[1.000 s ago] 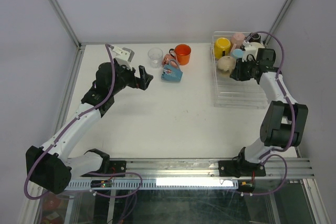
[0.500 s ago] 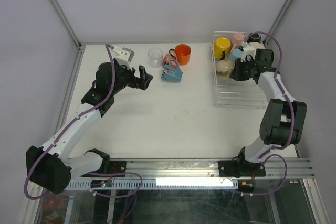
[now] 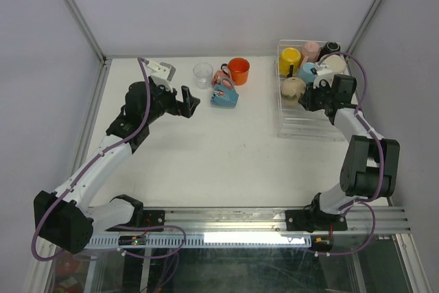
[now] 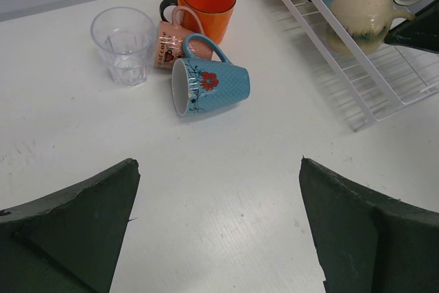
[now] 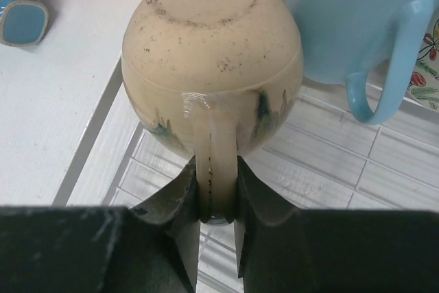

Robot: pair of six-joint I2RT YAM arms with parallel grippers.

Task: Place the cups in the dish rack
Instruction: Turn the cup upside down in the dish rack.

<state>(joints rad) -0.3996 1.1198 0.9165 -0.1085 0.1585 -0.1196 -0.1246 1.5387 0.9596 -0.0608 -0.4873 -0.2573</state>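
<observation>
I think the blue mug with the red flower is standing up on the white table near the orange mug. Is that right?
Not quite. The blue mug with the red flower is lying on its side, not standing up, with its opening facing sideways. It is on the white table near the orange mug, as you said. The left wrist view shows this most clearly.

Beige mug (image 5: 212, 60): cream glaze, brown speckles, blue-green smudges by the handle, black print on the base. Pale blue mug (image 5: 370, 25): plain. Yellow mug (image 3: 290, 60): plain. Rack (image 4: 370, 80): white bars. Table (image 4: 226, 190): white. Dotted blue mug (image 4: 209, 86): red flower, dark vines, white inside. Orange mug (image 4: 208, 5): dark rim. Pink mug (image 4: 170, 40): red heart, dark lettering. Glass (image 4: 125, 44): clear.
</observation>
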